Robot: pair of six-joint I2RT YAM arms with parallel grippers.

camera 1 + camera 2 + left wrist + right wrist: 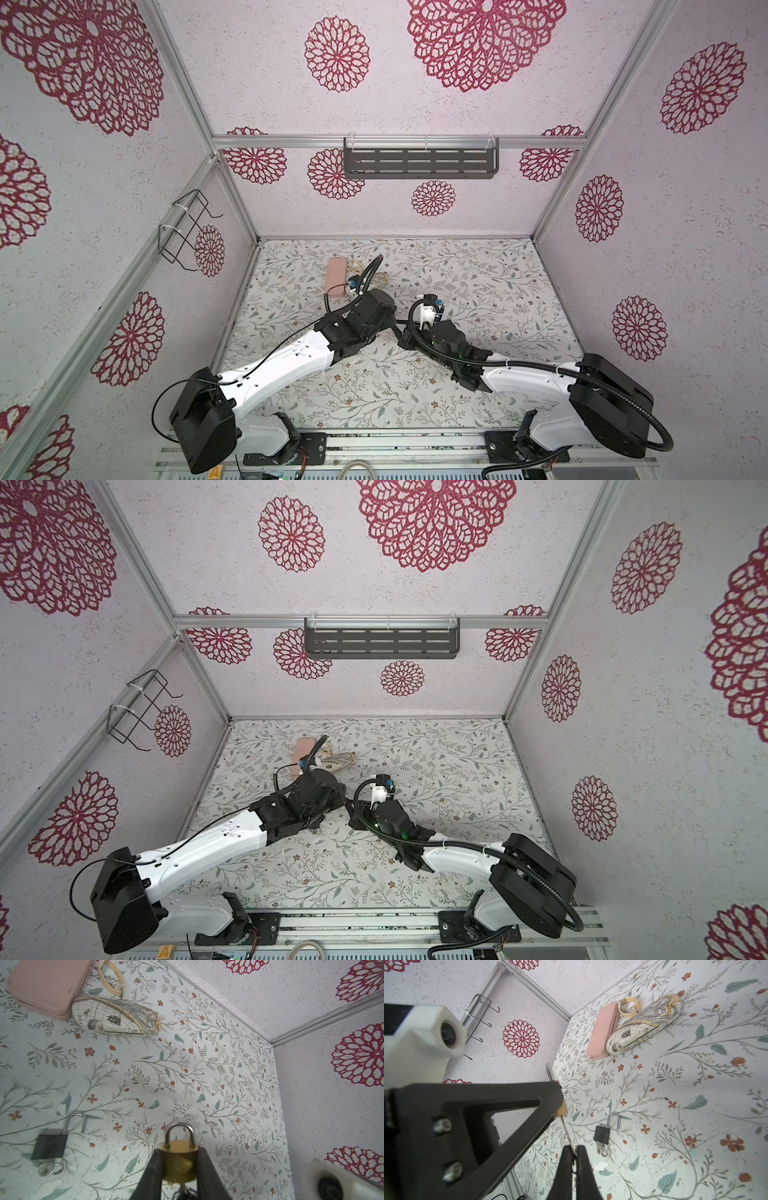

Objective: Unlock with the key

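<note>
My left gripper is shut on a brass padlock, its two fingers pressing the body's sides. The steel shackle stands above the body with both legs seated in it. A key runs from the brass padlock's underside to my right gripper, which is shut on the key's head. In a top view the left gripper and the right gripper meet above the table's middle, and the padlock is hidden between them.
A black padlock lies on the floral table with its shackle open and a key ring at its base. A pink case, a map-printed case and a beige band lie at the far left. A wire rack hangs on the left wall.
</note>
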